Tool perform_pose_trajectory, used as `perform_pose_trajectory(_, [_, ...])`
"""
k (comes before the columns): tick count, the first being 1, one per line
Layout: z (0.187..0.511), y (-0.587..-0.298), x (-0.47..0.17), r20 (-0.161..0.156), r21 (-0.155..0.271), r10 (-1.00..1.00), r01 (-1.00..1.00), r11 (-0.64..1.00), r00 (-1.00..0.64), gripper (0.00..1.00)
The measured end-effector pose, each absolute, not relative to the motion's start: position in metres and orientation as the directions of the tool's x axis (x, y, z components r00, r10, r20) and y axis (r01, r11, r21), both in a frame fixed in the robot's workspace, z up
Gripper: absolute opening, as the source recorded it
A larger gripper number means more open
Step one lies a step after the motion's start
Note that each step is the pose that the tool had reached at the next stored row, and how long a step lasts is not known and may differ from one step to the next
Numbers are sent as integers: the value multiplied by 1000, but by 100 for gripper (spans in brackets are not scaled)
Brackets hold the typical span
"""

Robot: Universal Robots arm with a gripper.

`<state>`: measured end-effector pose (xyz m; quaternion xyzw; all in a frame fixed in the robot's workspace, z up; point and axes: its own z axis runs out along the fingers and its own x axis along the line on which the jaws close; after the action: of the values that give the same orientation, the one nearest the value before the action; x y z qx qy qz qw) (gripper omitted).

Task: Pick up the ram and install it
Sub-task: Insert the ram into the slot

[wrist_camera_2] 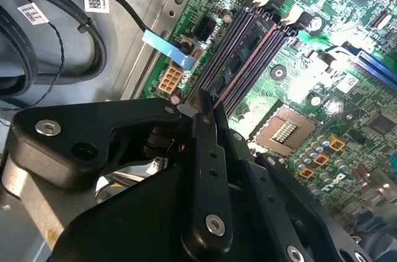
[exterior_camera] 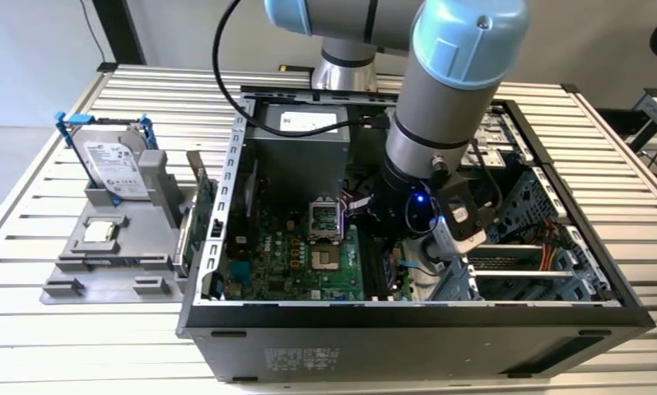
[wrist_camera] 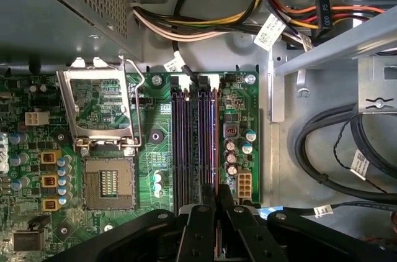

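The slatted surface (exterior_camera: 65,329) carries an open computer case (exterior_camera: 417,321), inside which the arm (exterior_camera: 449,90) is lowered over the motherboard (wrist_camera: 236,88). The tool (wrist_camera_2: 208,119) is seen closed narrowly on the ram (wrist_camera_2: 215,102), held edge-on just above the memory slots (wrist_camera: 195,144). Pickup appears done; seating is judged unfinished.

My work surface is a slatted metal desk (exterior_camera: 109,99). Resting directly on it are an open computer case (exterior_camera: 417,329), lying on its side, and, just beside it on the exterior view's left, a grey fixture tray (exterior_camera: 114,255). The tray carries an upright hard drive (exterior_camera: 120,169) in a blue bracket.
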<state>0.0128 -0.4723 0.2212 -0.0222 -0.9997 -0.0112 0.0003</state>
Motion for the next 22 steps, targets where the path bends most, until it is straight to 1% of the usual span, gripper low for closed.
perform_pose_trajectory(22, [217, -472, 15, 2, 22, 45, 45, 999, -999, 0])
